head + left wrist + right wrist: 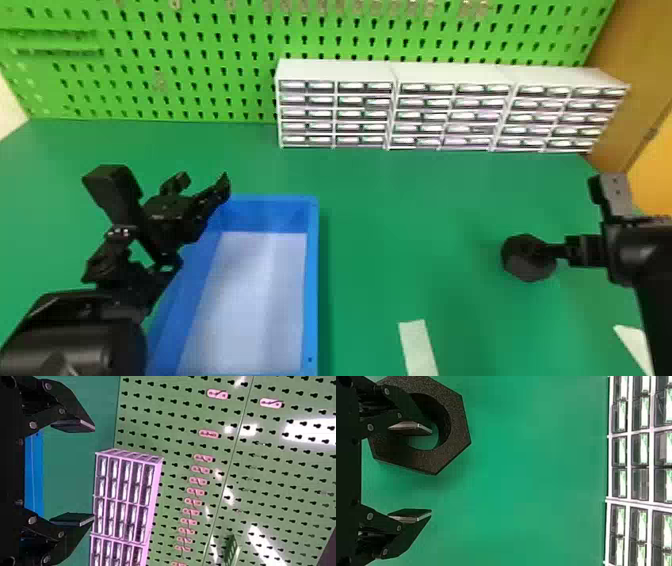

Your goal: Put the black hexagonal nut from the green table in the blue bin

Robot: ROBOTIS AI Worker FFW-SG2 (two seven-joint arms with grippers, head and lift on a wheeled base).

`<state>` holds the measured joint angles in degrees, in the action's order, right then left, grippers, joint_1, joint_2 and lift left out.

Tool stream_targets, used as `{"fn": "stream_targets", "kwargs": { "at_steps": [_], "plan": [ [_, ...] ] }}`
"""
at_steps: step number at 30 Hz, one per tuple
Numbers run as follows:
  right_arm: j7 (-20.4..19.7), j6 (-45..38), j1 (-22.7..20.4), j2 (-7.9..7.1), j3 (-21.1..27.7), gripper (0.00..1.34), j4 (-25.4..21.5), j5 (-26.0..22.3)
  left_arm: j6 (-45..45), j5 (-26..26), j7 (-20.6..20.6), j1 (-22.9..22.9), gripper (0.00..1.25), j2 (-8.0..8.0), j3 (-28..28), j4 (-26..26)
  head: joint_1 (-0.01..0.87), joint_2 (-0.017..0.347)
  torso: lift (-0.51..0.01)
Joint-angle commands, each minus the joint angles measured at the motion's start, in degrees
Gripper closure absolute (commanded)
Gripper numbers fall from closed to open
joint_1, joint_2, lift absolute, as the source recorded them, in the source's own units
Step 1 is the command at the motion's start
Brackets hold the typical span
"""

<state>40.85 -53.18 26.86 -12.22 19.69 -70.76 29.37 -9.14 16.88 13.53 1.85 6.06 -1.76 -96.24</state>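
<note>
The jaws of the right gripper [585, 251] stand apart; one finger shows across the hole of the black hexagonal nut [525, 270], the other is outside its edge; whether they touch it, I cannot tell. The nut lies on the green table [390, 240], well apart from the blue bin [312, 280]; near this bin's far left corner is the left gripper [204, 182], its jaws also apart.

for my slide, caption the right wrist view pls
Open right pincer, one finger overlapping the hole of the black hexagonal nut on the green table
</note>
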Motion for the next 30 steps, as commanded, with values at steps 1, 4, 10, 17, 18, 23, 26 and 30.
{"fn": "stream_targets", "kwargs": {
  "at_steps": [1,4,10,17,18,23,26,30],
  "plan": [
    [-0.07,0.53,-0.14,0.09,0.26,0.53,0.27,-0.19,0.00,0.00,0.01,0.00,0.46,0.00,0.00,0.00,0.691,0.009,-0.097],
    [-0.07,0.71,-0.23,0.09,0.35,0.53,0.44,-0.28,0.00,0.00,0.01,0.00,0.46,0.00,0.00,0.00,0.691,0.009,-0.097],
    [-0.07,0.97,-0.41,0.18,0.35,0.53,0.62,-0.28,0.00,0.00,0.01,0.00,0.46,0.00,0.00,0.00,0.691,0.009,-0.097],
    [-0.07,1.41,-0.85,0.18,0.43,0.53,0.71,-0.54,0.00,0.00,0.01,0.00,0.46,0.00,0.00,-0.08,0.691,0.009,-0.097],
    [-0.07,1.41,-0.85,0.18,0.43,0.53,0.71,-0.54,0.00,0.00,0.01,0.00,0.46,0.00,0.00,0.00,0.691,0.009,-0.097],
    [-0.07,1.41,-1.02,0.27,0.52,0.53,0.88,-0.54,0.00,0.09,0.01,0.00,0.46,0.00,0.00,0.00,0.691,0.009,-0.097],
    [-0.07,1.41,-1.11,0.27,0.61,0.53,0.88,-0.54,0.00,0.18,0.01,0.00,0.46,0.00,0.00,0.00,0.691,0.009,-0.097],
    [-0.07,1.41,-1.20,0.27,0.61,0.53,0.88,-0.54,0.00,0.18,0.01,0.00,0.46,0.00,0.00,0.00,0.691,0.009,-0.097]
  ]
}}
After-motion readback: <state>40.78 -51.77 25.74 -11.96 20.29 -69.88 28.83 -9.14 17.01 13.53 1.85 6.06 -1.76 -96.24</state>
